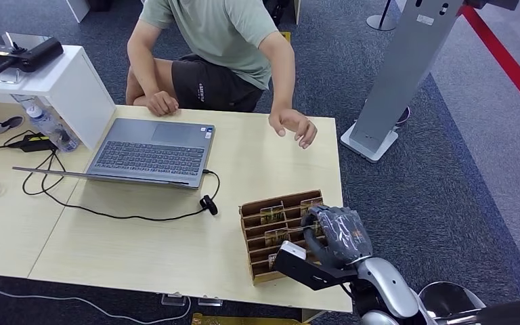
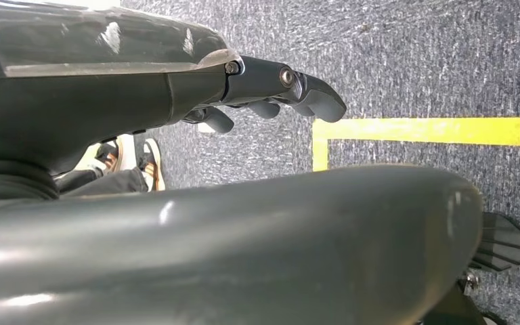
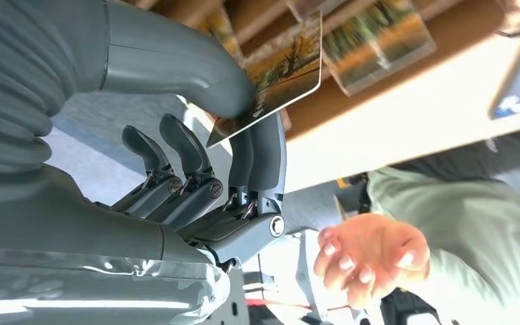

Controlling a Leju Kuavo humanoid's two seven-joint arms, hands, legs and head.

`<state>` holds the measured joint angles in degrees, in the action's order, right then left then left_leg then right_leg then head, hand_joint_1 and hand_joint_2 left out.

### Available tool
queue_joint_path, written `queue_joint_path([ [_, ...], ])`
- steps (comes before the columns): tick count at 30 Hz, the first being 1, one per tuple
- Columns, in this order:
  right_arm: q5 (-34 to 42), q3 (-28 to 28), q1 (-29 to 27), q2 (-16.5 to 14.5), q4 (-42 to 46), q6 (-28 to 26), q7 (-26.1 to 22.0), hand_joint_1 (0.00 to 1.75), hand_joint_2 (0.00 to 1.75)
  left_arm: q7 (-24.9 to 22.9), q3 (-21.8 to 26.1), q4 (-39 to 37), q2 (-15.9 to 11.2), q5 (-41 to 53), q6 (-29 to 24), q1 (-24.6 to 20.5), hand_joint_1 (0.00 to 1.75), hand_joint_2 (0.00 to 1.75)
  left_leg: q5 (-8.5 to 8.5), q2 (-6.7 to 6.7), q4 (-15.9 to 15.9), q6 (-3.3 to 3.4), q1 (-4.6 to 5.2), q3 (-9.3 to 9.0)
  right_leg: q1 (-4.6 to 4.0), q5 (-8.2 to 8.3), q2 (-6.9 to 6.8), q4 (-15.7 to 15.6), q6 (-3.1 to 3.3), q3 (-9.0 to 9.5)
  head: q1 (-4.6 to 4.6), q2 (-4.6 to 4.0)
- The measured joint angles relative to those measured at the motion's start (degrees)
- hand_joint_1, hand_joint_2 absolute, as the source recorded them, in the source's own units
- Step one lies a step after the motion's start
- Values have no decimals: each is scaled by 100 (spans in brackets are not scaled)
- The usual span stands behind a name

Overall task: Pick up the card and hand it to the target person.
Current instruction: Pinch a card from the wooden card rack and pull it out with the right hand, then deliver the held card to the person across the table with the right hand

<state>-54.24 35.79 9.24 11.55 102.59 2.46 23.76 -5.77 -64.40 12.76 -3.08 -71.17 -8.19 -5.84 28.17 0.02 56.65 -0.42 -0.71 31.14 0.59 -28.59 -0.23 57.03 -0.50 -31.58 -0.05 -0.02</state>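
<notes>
At about five o'clock on the pale wooden table, the robot's right hand hangs over the near right part of a brown slotted card rack. From the right wrist view, that hand pinches a card between its thick thumb and two darker fingers, while the other fingers curl free beside them. The card carries a yellow-brown picture and sits just off the rack's slots, where further cards stand. A person in a pale green shirt sits at twelve o'clock across the table, one hand hanging loosely over the far edge at about one o'clock, well apart from the rack. An open laptop lies at ten o'clock, its black cable running toward the rack. The left hand hangs over grey carpet beside a yellow floor line, fingers slightly curled around nothing.
</notes>
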Motion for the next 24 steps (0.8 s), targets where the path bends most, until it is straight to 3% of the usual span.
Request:
queue_joint_path([
  [11, 211, 108, 762, -219, -484, -339, -80, 155, 175, -91, -93, 0, 0, 168, 98, -20, 0, 0, 0, -1, 0, 0, 0, 6, 0, 0, -2, 0, 0, -3, -5, 0],
  [24, 104, 261, 1764, -706, -1868, -1031, -397, 155, 175, -139, -161, 0, 27, 166, 114, -41, 0, 0, -3, -6, 0, 3, 0, 9, 0, 0, -5, 2, 0, -5, -4, 0],
])
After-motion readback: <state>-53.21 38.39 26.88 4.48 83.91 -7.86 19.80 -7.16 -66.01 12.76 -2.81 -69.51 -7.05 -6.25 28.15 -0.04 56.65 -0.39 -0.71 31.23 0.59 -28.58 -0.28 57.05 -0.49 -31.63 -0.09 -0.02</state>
